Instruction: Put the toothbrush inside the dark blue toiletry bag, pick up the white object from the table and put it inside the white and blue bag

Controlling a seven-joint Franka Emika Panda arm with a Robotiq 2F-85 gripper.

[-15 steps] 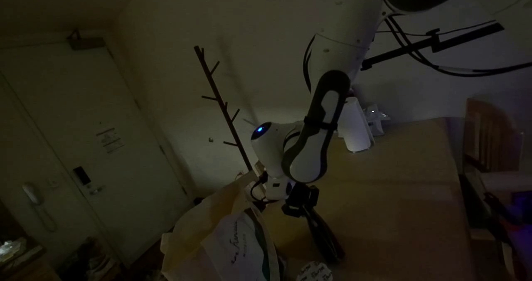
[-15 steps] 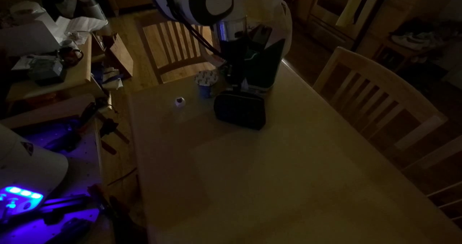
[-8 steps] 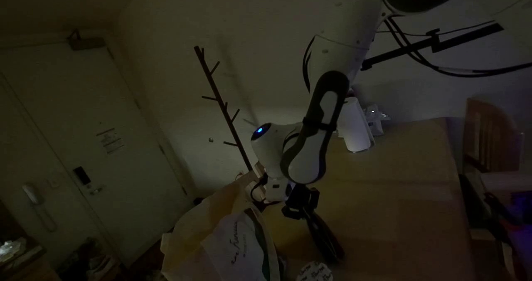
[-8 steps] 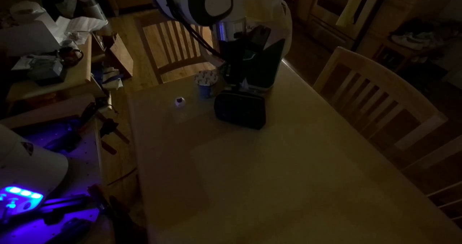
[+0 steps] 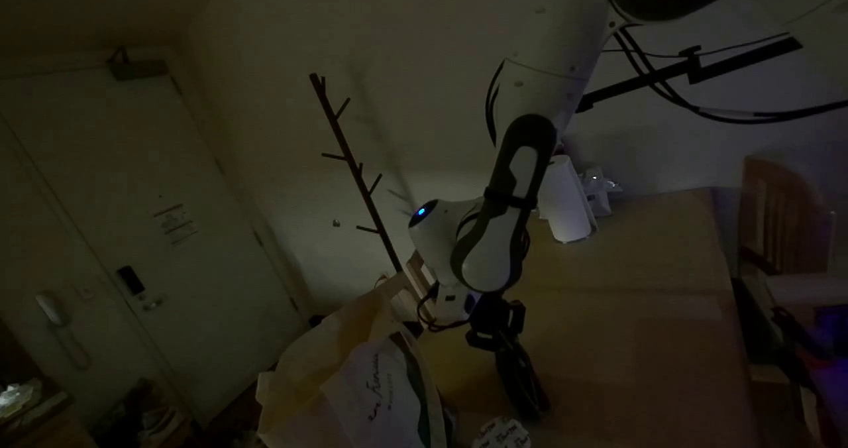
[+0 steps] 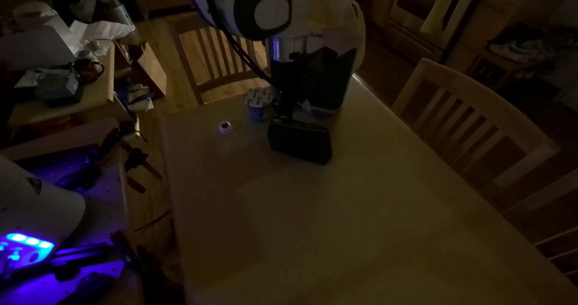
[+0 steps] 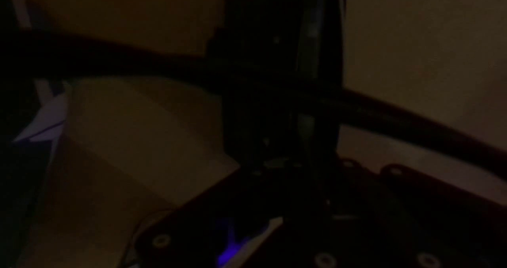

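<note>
The jaws are clenched on the upper edge of the dark blue toiletry bag [image 5: 522, 383], which slants below them with its lower edge at or just above the counter [image 6: 361, 214]; I cannot tell whether it touches. Compared with a second ago, the wrist of the arm [image 5: 490, 256] has shifted slightly down and towards the picture's right in that exterior view. The toiletry bag's upper end has swung the same way, its lower end sits nearly where it did, and more of its broad side shows.

In an exterior view, the jaws have moved lower and to the picture's left, nearer the tub with a patterned lid [image 6: 258, 98], and lettering on the large printed bag [image 6: 341, 81] has come clear behind the arm. The toiletry bag's top edge slopes a little more than before.

The small white object [image 6: 225, 127] has not moved; it sits on the counter, apart from the jaws. The tub, the large printed bag and the white paper roll [image 5: 566, 199] also keep their places.

In the wrist view, a dark band [image 7: 412, 121] crosses the dim toiletry bag; finer detail is lost.
</note>
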